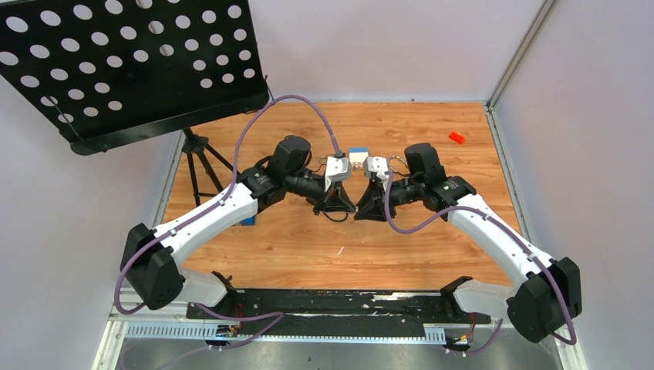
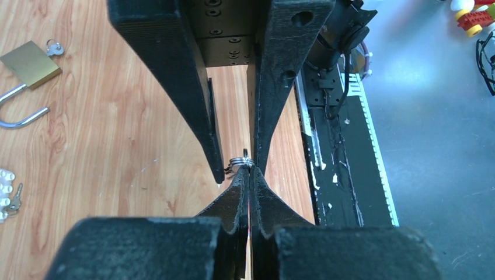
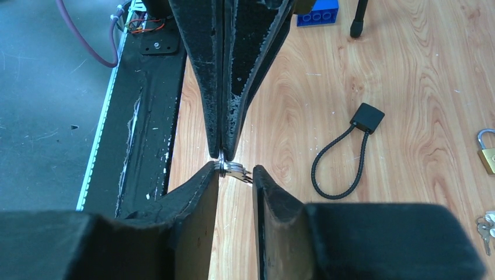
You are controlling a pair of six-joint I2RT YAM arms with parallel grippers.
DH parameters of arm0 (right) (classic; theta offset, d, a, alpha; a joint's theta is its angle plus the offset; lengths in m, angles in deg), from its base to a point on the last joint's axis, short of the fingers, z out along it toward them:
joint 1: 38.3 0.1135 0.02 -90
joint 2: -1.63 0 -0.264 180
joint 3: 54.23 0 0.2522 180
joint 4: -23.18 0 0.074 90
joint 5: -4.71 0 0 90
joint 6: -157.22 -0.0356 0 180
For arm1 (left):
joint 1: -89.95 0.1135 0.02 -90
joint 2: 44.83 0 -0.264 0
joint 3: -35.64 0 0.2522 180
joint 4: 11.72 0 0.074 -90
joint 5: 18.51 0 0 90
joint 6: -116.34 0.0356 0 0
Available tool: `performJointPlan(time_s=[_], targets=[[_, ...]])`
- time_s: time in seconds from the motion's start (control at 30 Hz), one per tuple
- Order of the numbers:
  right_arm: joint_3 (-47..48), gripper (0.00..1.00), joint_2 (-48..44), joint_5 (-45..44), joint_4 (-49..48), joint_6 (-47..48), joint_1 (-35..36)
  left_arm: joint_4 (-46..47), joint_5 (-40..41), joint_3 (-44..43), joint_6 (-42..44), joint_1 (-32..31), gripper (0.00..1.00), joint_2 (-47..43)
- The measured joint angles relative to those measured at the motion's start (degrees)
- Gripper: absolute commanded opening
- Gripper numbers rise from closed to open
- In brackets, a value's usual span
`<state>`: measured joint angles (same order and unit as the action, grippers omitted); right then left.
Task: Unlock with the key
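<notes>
Between the tips of my two pincers, over the orange-brown wooden table (image 3: 408,87), sits the tiny dull grey flat metal key (image 3: 233,170) on its small wire ring. My left pincer (image 2: 249,175) is clenched tight on it, pads pressed flat together, with the ring poking out just past their tips. My right pincer (image 3: 235,175) meets it nose to nose from the opposite side with its fingers parted. One fingertip (image 3: 211,174) touches the ring and the other stands just clear of the key's free end, so this pincer grasps nothing. Well out to the far side of my left pincer, a square brass padlock (image 2: 30,63) lies flat on the wood, its silver shackle (image 2: 20,114) curving back toward my wrist and a small silvery key (image 2: 54,48) at its corner. On the far side of my right pincer lies a black cord loop with a blocky black end (image 3: 341,160). Farther out that way, at the edge of what I see, are a second brass padlock (image 3: 487,157) and a little bunch of keys (image 3: 484,227). A blue plastic brick (image 3: 318,11) rests behind my left pincer, and the black mounting rail (image 3: 146,116) runs along the near side of both.
</notes>
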<state>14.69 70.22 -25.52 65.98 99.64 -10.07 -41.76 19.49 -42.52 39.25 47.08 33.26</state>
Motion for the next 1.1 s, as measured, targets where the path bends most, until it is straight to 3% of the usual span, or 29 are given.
performJointPlan(time_s=[0.27, 0.57, 1.1], targets=[[-0.1, 0.2, -0.3, -1.1, -0.2, 0.3, 0.2, 1.0, 0.5, 0.9, 0.0, 0.1, 0.0, -0.5], [-1.0, 0.0, -2.4, -3.4, 1.2, 2.2, 0.3, 1.0, 1.9, 1.2, 0.5, 0.1, 0.0, -0.9], [-1.9, 0.0, -5.0, -9.8, 2.1, 4.0, 0.5, -1.0, 3.3, 1.4, 3.9, -0.1, 0.0, -1.3]])
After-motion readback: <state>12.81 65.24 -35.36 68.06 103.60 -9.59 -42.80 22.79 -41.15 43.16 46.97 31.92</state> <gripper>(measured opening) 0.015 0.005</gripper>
